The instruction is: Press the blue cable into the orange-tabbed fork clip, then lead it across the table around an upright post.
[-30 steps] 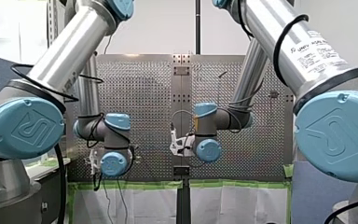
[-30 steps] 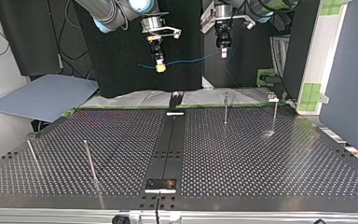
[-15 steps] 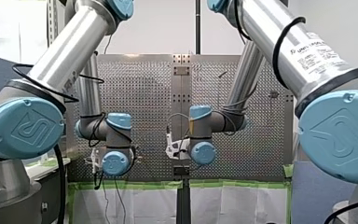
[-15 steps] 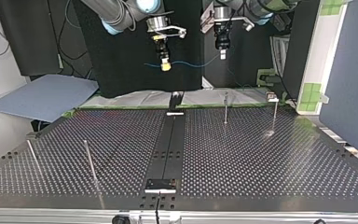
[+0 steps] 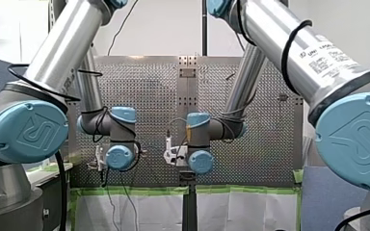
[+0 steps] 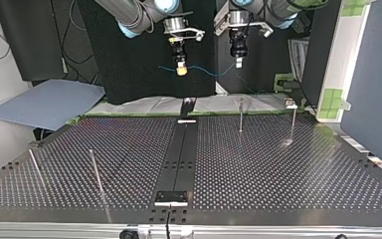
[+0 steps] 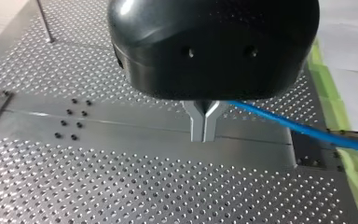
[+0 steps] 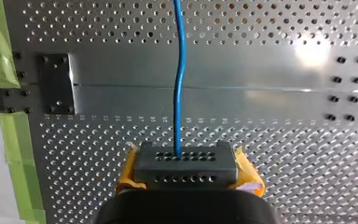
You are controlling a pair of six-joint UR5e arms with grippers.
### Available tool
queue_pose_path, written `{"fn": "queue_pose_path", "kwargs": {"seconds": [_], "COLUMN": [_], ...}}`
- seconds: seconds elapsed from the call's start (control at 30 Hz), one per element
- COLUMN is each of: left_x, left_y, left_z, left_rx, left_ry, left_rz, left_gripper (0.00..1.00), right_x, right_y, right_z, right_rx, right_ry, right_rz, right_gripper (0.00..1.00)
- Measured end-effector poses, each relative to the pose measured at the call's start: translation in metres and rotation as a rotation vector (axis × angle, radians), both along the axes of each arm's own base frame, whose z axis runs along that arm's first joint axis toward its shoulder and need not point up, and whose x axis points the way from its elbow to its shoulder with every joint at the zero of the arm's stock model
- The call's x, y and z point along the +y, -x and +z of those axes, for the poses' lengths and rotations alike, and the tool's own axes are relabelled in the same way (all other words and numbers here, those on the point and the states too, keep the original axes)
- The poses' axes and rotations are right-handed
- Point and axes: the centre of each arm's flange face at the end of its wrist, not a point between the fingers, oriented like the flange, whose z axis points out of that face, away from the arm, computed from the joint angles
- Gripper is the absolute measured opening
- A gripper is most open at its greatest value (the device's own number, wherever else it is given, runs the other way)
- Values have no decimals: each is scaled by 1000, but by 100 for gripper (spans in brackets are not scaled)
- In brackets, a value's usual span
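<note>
The label (image 5: pixel 326 54) on my right arm is too small to read. Left pincer (image 7: pixel 204 136) and right pincer (image 8: pixel 185 163) are both clamped on the cable (image 8: pixel 179 70), above the bench (image 6: pixel 278 174). The right pincer has moved nearer the left.

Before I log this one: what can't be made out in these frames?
Orange-tabbed fork clip: recognisable in no view; a small fitting in the top view is too small to identify.
Blue cable: cut off by the edge in both wrist views; too thin in the top view to trace.
Left pincer and right pincer: largely hidden behind the wrist joints in the front view.
</note>
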Motion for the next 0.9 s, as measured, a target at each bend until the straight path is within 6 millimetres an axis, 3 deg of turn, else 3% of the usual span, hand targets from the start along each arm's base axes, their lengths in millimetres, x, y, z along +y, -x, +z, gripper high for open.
{"fn": "queue_pose_path", "kwargs": {"seconds": [0.23,0.57,0.9], "left_x": [8,29,43], "left_y": [-10,-33,-70], "left_z": [-15,-33,-47], "left_rx": [-10,-24,-38], "left_ry": [44,35,34], "left_rz": [27,45,45], "left_gripper": [0,0,0], "right_x": [-10,-25,-39], "right_y": [-1,-16,-29], "right_z": [-23,-57,-83], "right_rx": [-20,-14,28], "right_ry": [3,-11,-49], "right_rz": [-15,-13,-10], "right_gripper": [0,0,0]}}
